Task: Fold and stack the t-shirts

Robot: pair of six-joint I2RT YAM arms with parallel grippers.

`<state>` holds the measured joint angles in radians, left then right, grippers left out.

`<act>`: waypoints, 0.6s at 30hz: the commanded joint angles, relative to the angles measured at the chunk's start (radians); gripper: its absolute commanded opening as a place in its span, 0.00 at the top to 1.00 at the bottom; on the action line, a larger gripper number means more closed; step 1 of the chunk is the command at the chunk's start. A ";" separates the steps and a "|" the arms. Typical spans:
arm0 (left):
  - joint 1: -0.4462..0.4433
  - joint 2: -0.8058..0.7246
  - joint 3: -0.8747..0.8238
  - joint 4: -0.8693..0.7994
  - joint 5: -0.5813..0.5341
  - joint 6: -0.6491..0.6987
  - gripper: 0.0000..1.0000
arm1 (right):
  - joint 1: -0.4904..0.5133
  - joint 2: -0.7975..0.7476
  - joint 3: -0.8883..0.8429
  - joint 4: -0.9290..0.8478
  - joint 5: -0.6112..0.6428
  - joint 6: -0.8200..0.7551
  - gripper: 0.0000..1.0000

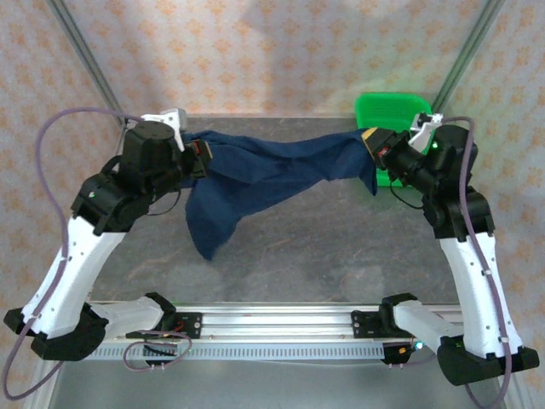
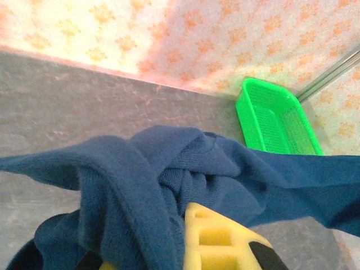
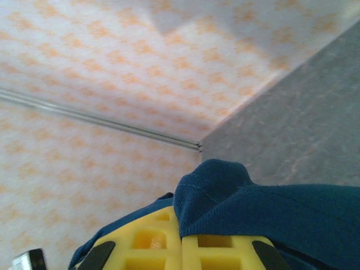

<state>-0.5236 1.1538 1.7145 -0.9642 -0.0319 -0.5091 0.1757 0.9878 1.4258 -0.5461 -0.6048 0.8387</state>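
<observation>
T-shirt point(image 1: 272, 170), navy, is strung in the air across the far side of the table point(image 1: 324, 256), running from approx 10 to 2 o'clock in the top view. A loose tail sags toward 7 o'clock, and I can't tell if it touches the table.

Left end effector point(image 1: 197, 158) is closed on a thick bunched wad at the shirt's 9 o'clock end. Right end effector point(image 3: 181, 243) has its yellow pads pressed together, pinching a thin folded edge at the 3 o'clock end.

Risks, as I judge them:
- L grip is on a twisted wad, not a clean hem, so layers may slide out if the arms pull further apart.
- R pinch holds little cloth and the same pull could pop it free.
- The shirt is roped rather than spread. Laid down like this it would land creased and the fold would go crooked.
- The green basket point(image 1: 393, 111) sits just behind the R end effector at approx 1 o'clock, so cloth or fingers could snag its rim.
- The sagging tail may drag and tuck under.

Count: t-shirts x1, basket x1, end effectors x2, table x1.
</observation>
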 commanded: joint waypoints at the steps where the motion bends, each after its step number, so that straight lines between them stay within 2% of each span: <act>1: 0.002 -0.028 0.074 -0.128 -0.091 0.100 1.00 | -0.001 -0.038 0.064 0.002 -0.066 0.044 1.00; 6: 0.002 -0.044 0.200 -0.191 -0.139 0.154 1.00 | 0.001 -0.091 0.071 -0.021 -0.079 0.098 1.00; 10: 0.003 -0.028 0.284 -0.231 -0.121 0.171 1.00 | 0.001 -0.138 0.057 -0.043 -0.085 0.134 1.00; 15: 0.003 -0.020 0.254 -0.209 -0.141 0.210 1.00 | 0.000 -0.176 0.020 -0.088 -0.057 0.124 1.00; 18: 0.006 -0.004 0.175 -0.150 -0.156 0.245 1.00 | 0.001 -0.168 -0.031 -0.077 -0.039 0.105 1.00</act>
<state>-0.5232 1.1263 1.9450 -1.1503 -0.1436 -0.3256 0.1757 0.8108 1.4307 -0.6075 -0.6586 0.9314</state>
